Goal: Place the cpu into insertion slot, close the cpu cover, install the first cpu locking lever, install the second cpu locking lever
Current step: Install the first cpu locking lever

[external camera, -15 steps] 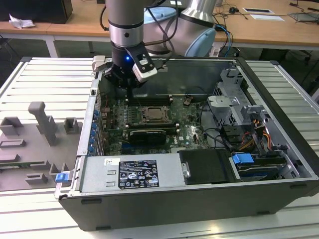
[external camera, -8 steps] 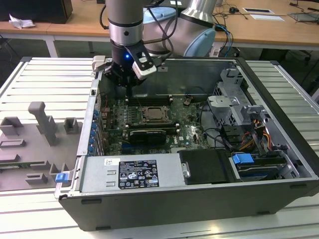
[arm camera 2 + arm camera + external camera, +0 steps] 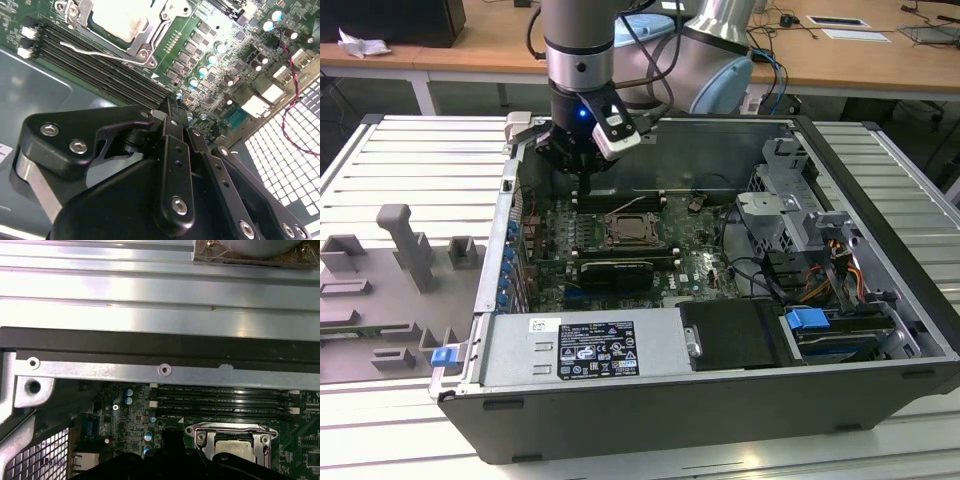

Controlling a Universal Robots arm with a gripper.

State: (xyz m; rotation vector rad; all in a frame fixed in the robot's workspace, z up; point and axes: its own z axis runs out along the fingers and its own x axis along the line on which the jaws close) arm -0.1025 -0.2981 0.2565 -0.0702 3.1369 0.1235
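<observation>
we see the pale silvery square cpu (image 3: 120, 19) already seated in the dark socket under the closed silvery metal cover frame (image 3: 150, 35). our black pincer (image 3: 176, 106), narrowed and empty, hovers just beside the thin wire locking lever (image 3: 100, 51), which we judge needs hooking down.

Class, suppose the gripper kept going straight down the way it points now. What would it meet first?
Most likely the green circuit board beside the memory slots, a little short of the cpu cover. The gripper points down there in the second wrist view, though depth is hard to judge.
</observation>
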